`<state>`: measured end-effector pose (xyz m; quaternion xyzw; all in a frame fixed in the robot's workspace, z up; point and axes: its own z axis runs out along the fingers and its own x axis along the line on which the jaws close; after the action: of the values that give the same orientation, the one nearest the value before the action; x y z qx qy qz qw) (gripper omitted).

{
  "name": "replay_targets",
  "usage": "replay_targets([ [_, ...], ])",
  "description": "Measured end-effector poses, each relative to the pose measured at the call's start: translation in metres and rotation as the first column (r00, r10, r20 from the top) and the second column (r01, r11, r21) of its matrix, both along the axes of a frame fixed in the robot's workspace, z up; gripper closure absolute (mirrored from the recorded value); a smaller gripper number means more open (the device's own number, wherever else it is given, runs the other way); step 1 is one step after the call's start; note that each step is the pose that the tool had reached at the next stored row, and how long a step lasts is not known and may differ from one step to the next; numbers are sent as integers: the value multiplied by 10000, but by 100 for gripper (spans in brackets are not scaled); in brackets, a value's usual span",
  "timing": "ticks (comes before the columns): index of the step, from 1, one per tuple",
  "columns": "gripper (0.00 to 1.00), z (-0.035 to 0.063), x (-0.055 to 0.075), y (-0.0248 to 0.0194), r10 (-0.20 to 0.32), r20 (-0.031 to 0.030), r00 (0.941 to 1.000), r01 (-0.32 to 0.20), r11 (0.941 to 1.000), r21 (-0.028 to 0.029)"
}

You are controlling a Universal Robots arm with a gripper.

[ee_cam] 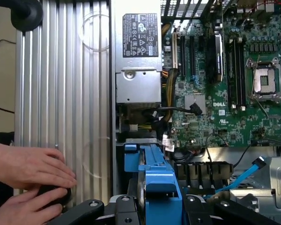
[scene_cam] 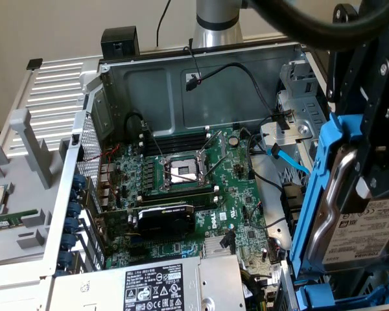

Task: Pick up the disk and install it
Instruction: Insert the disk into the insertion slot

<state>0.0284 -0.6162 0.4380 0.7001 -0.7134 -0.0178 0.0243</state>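
The disk (scene_cam: pixel 360 236) hangs in the air on edge, label side towards the exterior camera, over the open computer case's (scene_cam: pixel 201 78) edge on the exterior view's right. It is clear of the case floor. Its blue carrier (ee_cam: pixel 152 176) frames the silver-grey drive, and a blue tab points down near the case's front corner. The gripper (ee_cam: pixel 157 208) is clamped on it, with its black fingers (ee_cam: pixel 124 206) pressed against the carrier's two sides.

Just beside the disk, along the same case edge, sits the metal drive cage (scene_cam: pixel 298 123), with a blue cable (scene_cam: pixel 288 159) trailing from it. Further in lies the green motherboard (scene_cam: pixel 233 194) with its open processor socket (scene_cam: pixel 181 172) and a black graphics card (scene_cam: pixel 165 220). The power supply (scene_cam: pixel 162 285) fills the near corner.

Outside the case, a person's hands (ee_cam: pixel 28 166) rest on a ribbed grey panel (ee_cam: pixel 65 93) next to the power supply.
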Motion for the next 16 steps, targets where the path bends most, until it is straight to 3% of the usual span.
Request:
replay_targets([
  [16,63,-9,16,24,73,0,10000,-73,10000,-1],
])
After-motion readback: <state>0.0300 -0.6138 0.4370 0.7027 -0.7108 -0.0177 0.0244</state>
